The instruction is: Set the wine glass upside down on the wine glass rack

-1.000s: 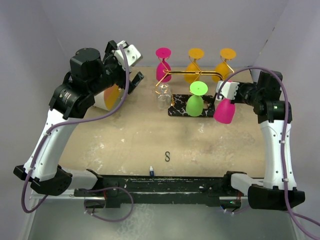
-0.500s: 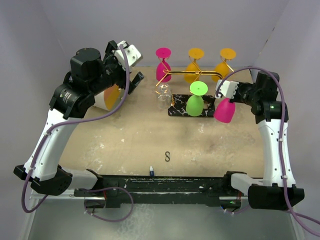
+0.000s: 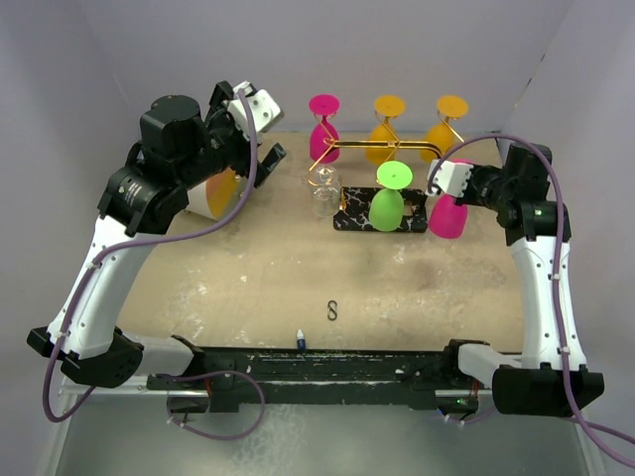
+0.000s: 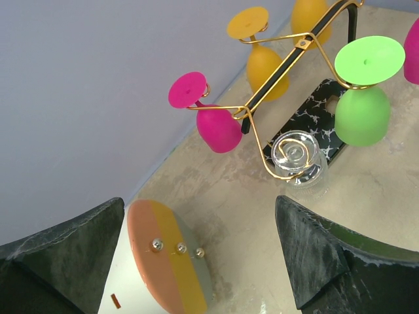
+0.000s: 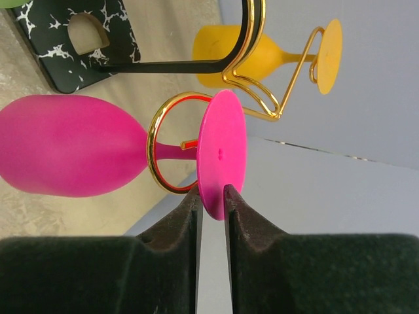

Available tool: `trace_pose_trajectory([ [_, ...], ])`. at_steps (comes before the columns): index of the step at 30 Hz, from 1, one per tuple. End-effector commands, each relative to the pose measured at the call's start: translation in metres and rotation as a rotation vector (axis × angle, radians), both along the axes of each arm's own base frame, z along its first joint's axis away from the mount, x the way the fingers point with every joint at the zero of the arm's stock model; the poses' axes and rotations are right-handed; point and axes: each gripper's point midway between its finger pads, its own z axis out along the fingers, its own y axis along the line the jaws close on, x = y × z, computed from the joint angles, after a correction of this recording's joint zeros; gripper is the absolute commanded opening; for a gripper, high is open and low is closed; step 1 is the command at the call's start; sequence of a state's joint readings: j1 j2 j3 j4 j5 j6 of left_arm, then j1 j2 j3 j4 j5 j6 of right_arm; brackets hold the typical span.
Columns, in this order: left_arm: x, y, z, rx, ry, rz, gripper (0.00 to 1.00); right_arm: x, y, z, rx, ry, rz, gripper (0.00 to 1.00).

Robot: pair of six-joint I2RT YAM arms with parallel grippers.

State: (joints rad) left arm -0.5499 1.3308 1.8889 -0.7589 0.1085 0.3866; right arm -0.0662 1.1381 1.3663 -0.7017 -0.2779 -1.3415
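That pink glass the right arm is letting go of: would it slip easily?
Possibly: the right gripper is letting go of the pink glass's thin foot edge, so the bowl might swing. Its smooth opaque look suggests light plastic, probably not brittle.

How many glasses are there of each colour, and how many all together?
Pink glass: 2
Orange glass: 2
Green glass: 1
Clear glass: 1
Total: 6

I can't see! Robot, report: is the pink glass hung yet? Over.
Right gripper opening around pink glass foot. Stem inside rack hook. Left gripper open, clear. Nothing blocking.
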Motion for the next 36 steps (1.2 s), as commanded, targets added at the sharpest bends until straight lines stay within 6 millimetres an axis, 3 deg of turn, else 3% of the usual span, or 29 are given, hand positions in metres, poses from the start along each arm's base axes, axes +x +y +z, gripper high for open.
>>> trace_pose_trajectory([
  [1,-0.004,0.004,0.014,-0.013,-0.046,-0.008,0.99,-0.004,-0.002,0.009,-0.003,-0.025,-0.018,0.22],
  [14,-0.011,0.013,0.017,-0.012,-0.062,0.011,0.99,-0.011,-0.019,0.006,-0.064,-0.025,-0.092,0.29],
  [25,-0.012,0.026,0.017,-0.012,-0.07,0.056,0.99,-0.015,-0.027,0.006,-0.042,-0.034,-0.163,0.44],
  [30,-0.004,0.046,0.014,-0.04,-0.059,0.139,0.99,-0.021,-0.037,0.011,0.008,-0.052,-0.273,0.55],
  [32,0.002,0.056,0.011,-0.057,-0.051,0.185,0.99,-0.024,-0.04,0.014,0.069,-0.065,-0.337,0.67],
  [36,0.016,0.078,0.002,-0.1,-0.028,0.294,0.99,-0.029,-0.054,0.026,0.145,-0.118,-0.48,0.82],
])
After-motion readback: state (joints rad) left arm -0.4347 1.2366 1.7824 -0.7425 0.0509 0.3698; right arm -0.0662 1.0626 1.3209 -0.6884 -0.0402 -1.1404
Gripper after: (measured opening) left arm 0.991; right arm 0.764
